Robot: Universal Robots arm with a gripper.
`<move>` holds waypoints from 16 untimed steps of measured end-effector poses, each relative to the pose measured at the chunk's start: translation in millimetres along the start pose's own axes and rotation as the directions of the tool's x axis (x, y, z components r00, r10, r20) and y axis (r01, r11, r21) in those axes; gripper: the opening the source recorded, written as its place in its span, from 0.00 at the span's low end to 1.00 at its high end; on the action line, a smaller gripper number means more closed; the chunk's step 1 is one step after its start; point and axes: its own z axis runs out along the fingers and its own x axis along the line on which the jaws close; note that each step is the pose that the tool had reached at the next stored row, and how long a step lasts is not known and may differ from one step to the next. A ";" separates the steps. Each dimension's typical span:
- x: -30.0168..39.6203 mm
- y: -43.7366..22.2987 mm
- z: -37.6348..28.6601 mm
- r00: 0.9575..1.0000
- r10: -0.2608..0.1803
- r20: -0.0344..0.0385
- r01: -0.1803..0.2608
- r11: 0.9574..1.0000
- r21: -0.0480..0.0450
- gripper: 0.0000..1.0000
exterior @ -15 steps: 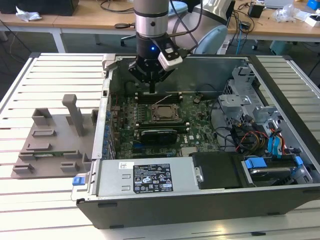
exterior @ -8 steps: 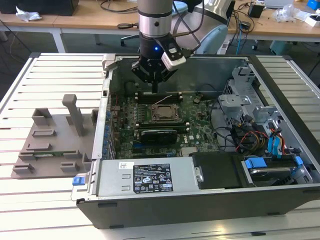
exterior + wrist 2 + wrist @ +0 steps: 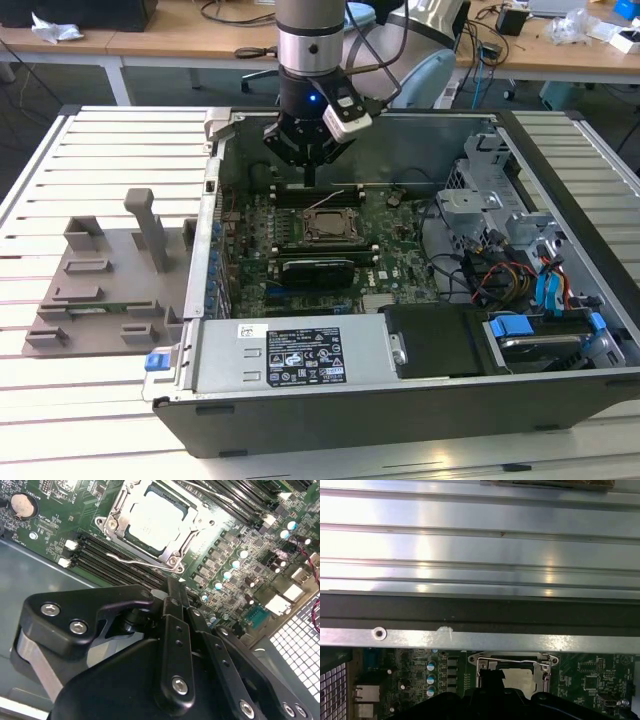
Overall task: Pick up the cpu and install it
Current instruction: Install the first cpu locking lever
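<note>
Wooden desks (image 3: pixel 150 40) behind a slatted white table (image 3: pixel 90 140).

Robotics lab, open computer case (image 3: pixel 420 390) on slatted metal table (image 3: pixel 110 150), cluttered desks (image 3: pixel 170 40) behind (cables, gear)

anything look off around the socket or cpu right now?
Nothing stands out. The flat silver-grey square cpu lies level inside the metal socket frame on the green motherboard, edges parallel to the frame. The black gripper sits beside the socket, holding nothing.

At the exterior view's top centre, a silver-and-black arm (image 3: pixel 308 50) carries a white camera box, black cables and a black claw (image 3: pixel 308 172) with silver screws.
</note>
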 end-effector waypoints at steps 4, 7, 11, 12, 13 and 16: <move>0.0 0.1 1.2 1.000 0.000 0.000 0.000 1.000 0.000 0.10; 0.0 0.1 1.8 1.000 0.000 0.000 0.000 1.000 0.000 0.10; 0.1 0.1 2.4 1.000 0.000 0.000 0.000 1.000 0.000 0.10; 0.1 0.1 2.5 1.000 0.000 0.000 0.000 1.000 0.000 0.10; 0.1 0.1 2.7 1.000 0.000 0.000 0.000 1.000 0.000 0.10; 0.1 0.2 3.8 1.000 0.000 0.000 0.000 1.000 0.000 0.10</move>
